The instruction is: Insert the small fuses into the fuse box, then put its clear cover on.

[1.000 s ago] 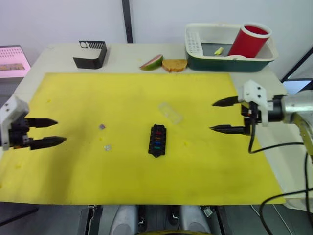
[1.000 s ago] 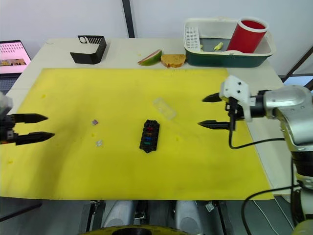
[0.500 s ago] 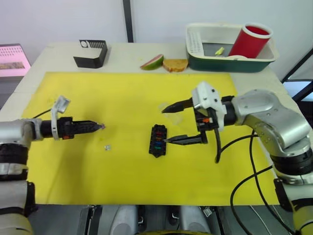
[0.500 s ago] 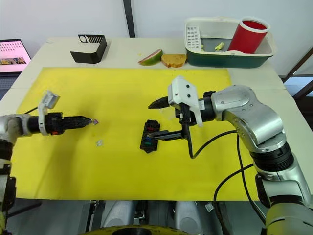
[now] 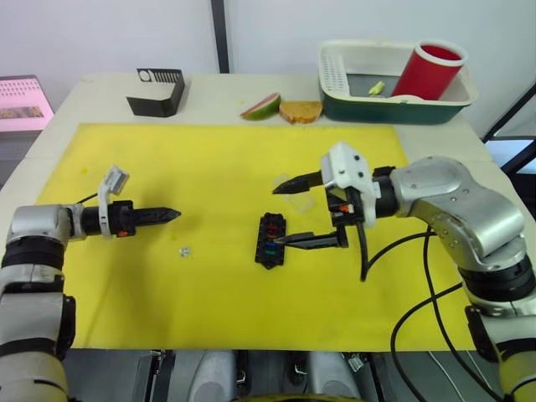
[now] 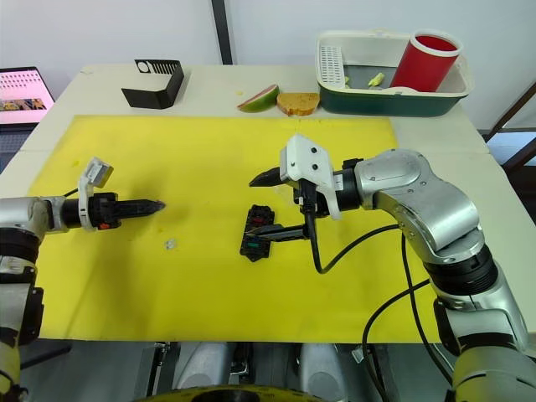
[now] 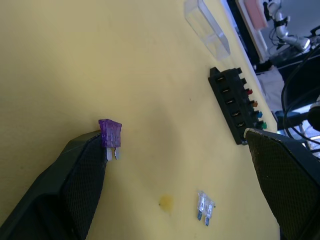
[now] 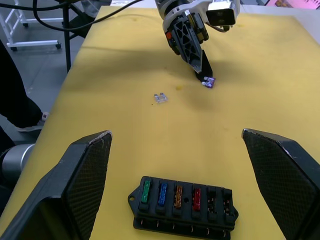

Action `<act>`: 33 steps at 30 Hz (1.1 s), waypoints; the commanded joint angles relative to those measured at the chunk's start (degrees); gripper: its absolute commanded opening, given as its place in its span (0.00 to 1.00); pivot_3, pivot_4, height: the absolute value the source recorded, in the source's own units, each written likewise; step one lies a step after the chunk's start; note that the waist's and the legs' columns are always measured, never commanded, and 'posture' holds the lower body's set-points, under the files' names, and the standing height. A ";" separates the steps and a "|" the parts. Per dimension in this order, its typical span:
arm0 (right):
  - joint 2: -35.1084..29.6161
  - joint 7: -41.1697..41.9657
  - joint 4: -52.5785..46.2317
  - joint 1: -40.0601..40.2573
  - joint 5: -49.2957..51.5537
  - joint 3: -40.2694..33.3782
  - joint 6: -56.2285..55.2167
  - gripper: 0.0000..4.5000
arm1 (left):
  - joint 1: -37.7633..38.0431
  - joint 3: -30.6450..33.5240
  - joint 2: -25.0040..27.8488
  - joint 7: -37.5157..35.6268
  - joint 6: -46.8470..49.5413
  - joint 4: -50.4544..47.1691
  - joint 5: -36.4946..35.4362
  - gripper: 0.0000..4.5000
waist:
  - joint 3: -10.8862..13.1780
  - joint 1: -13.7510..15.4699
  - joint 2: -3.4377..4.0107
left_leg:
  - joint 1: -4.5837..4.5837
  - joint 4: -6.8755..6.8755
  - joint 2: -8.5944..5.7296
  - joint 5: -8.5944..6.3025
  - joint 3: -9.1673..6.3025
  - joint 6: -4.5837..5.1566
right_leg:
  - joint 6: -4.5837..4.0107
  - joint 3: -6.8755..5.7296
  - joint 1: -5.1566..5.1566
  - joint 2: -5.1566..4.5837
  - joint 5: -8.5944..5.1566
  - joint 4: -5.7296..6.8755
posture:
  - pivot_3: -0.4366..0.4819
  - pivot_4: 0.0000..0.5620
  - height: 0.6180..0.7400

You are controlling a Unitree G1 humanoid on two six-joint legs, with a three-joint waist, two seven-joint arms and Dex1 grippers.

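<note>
Your left claw point(image 5: 167, 214) reaches in low over the yellow mat point(image 5: 209, 310) on the left side; in its wrist view the two fingers point(image 7: 75, 190) stand spread apart, pinching nothing; the purple fuse point(image 7: 110, 133) sits right at the tip of one finger, touching it, with its metal legs pointing down at the mat. The clear fuse point(image 7: 205, 208) lies flat on the mat just beside there, between your left claw and the fuse box point(image 5: 269, 240).

Your right claw point(image 5: 283, 213) is spread wide near the middle of the mat and holds nothing; one fingertip ends over the fuse box, and the other hangs over the clear cover point(image 7: 206, 27), which lies on the mat just beyond the box.

In the right wrist view the fuse box shows four fuses in one row: green, blue, amber and red; the two slots at the far end of that row are open.
</note>
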 commanded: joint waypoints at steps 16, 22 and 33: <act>-0.12 -0.96 -1.25 -1.31 -0.64 0.86 -0.81 0.98 | -1.24 2.00 1.47 1.84 -1.65 3.13 1.89 1.00 | 0.00 -0.09 0.00 | 0.02 0.01 0.01 0.00 -0.01 0.00 | -0.01 0.02 0.00 0.00 0.00 0.04 | 0.48 0.27 1.00; 0.24 -0.93 -0.83 -1.66 -0.99 1.29 -1.13 1.00 | -0.49 1.84 1.15 2.01 -1.92 3.49 2.28 0.87 | 0.00 -0.08 0.00 | 0.02 0.01 0.01 0.00 -0.01 -0.01 | -0.01 0.02 -0.01 0.00 0.00 0.06 | 0.48 0.27 1.00; 0.49 -0.96 -0.96 -1.59 -1.33 1.48 -1.26 1.00 | -0.29 2.44 1.04 3.31 -2.82 4.23 3.10 0.71 | 0.00 -0.14 0.00 | 0.01 0.01 0.01 0.00 -0.01 0.00 | -0.01 0.02 -0.02 0.00 0.00 0.05 | 0.48 0.27 1.00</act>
